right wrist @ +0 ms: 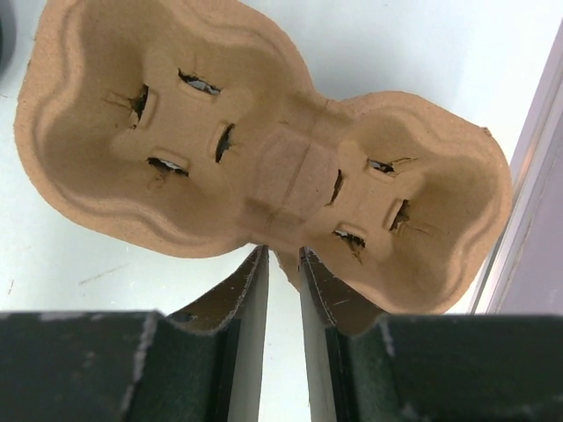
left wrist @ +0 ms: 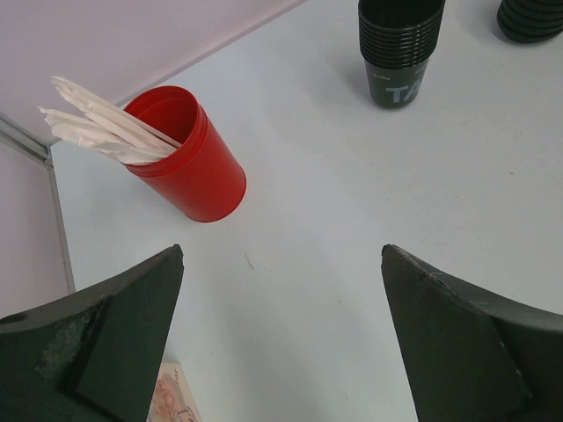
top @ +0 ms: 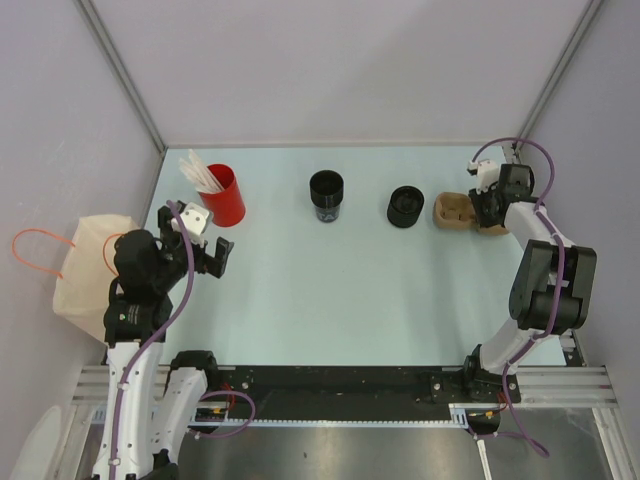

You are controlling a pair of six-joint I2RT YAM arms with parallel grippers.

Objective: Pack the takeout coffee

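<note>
Overhead and wrist views of a two-arm station on a pale blue table (top: 330, 300).

(a) The black takeout coffee cup (top: 326, 194) stands upright near the far edge of the table, at mid-width. It lies between a red cup (top: 224, 197) on its left and a squat black round piece (top: 405, 207) on its right, and is apart from both. In the left wrist view its upper wall shows several stacked rims and its side bears white lettering. Neither gripper touches it.

(b) The red cup holds white paper-wrapped sticks (left wrist: 97, 123) that lean out over its rim.

(c) The left gripper (left wrist: 281, 259) hovers near the red cup with its jaws spread wide and nothing between them.

(d) The right gripper (right wrist: 283, 271) is at the far right of the table, over a brown moulded-pulp two-cup carrier (right wrist: 264, 149) just beside the squat black piece. Its jaws are drawn close together and straddle the carrier's rim at the narrow waist between the two wells. It cannot be told whether the fingers (right wrist: 251, 294) already clamp that rim.

(e) A cream bag with orange handles (top: 85, 270) sits beyond the table's left edge, beside the left arm.
</note>
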